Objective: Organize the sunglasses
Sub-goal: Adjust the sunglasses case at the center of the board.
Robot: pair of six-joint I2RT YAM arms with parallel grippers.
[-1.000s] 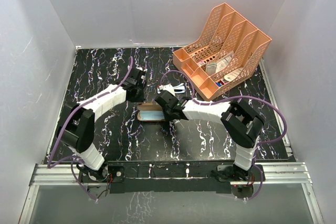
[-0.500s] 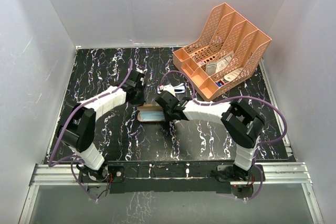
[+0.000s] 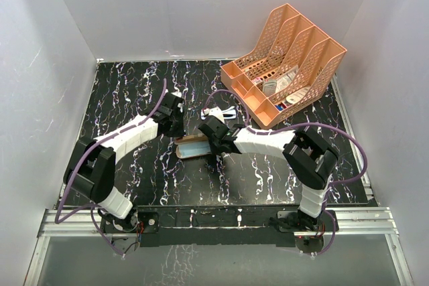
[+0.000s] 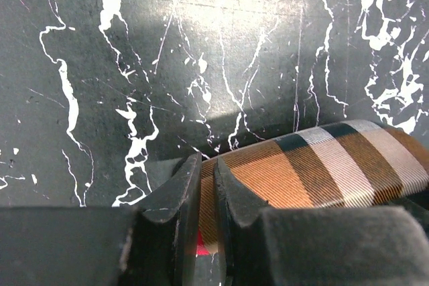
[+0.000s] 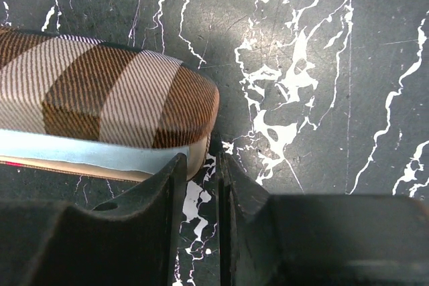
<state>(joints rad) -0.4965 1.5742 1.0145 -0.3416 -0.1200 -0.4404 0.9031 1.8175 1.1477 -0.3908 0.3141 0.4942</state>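
Brown plaid oblong case [image 3: 193, 147] lies mid-frame from above, the thin white-framed sunglasses [image 3: 228, 112] loose just upper right of it. Left wrist: left end effector [image 4: 206, 165] clamps the case's end; a slip might snap it shut. Right wrist: right end effector [image 5: 201, 159] nearly together at the other end, grip unclear.

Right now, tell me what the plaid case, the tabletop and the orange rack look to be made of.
Plaid case: woven-look fabric or printed leatherette over a stiff shell; fine diagonal ribbing shows, with a soft sheen. Tabletop: black marble-pattern surface, probably a printed laminate or sheet, matte with a dull glare. Orange rack: moulded plastic, judging by its even colour and perforated walls.
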